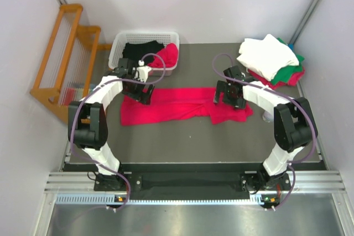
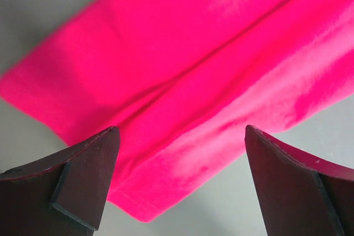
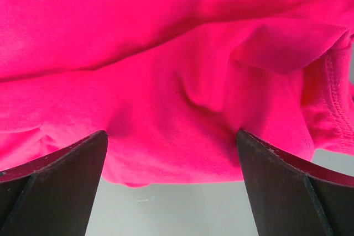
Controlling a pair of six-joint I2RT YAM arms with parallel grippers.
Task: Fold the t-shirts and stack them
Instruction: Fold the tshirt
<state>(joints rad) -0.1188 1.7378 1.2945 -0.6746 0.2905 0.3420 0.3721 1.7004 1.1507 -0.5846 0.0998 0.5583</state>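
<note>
A crimson-red t-shirt (image 1: 177, 108) lies folded into a long band across the middle of the table. My left gripper (image 1: 141, 95) is open just above its far left end; the cloth's folded corner (image 2: 166, 109) lies between the fingers (image 2: 83, 175). My right gripper (image 1: 231, 96) is open over the band's right end, its fingers (image 3: 287, 186) astride a rumpled edge of the shirt (image 3: 177, 92). Neither grips the cloth. A stack of folded t-shirts (image 1: 271, 59), white on top with green and red below, sits at the far right.
A white lattice basket (image 1: 119, 45) at the far left holds black (image 1: 142, 50) and red (image 1: 167, 54) shirts. An orange wooden rack (image 1: 63, 53) stands off the table's left side. White walls close in on both sides.
</note>
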